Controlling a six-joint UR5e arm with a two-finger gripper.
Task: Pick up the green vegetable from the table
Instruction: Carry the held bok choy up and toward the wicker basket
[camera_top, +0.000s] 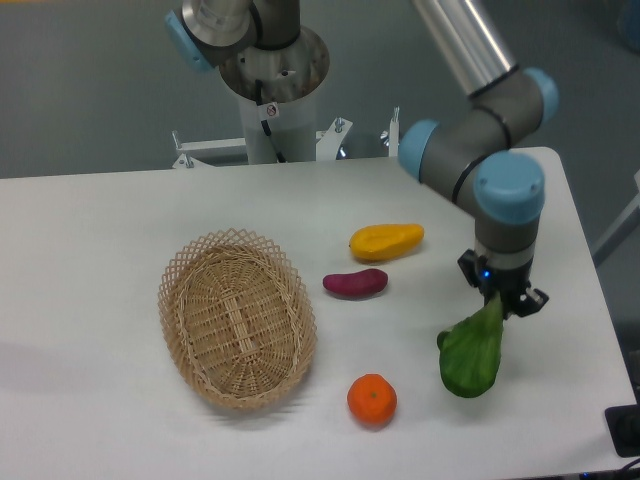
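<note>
No readable brand names or text anywhere; there's a tiny sticker on the arm's base column but it's way too small to make out.

The green vegetable (470, 355) is a bok choy type toy: fat, rounded dark green leaf at the bottom, narrowing to a paler stalk at the top. It's bigger than the orange (372, 399) sitting to its left.

The gripper (502, 300) points down at a slight tilt and its fingers are closed in tight on the stalk end, so the leaf dangles directly below it, tilted a bit to the left. It hangs over the right side of the white table (90, 240); can't tell if the leaf tip touches the surface.

Also on the table: wicker basket (237, 318), purple vegetable (356, 283), and yellow-orange fruit (386, 241).
</note>
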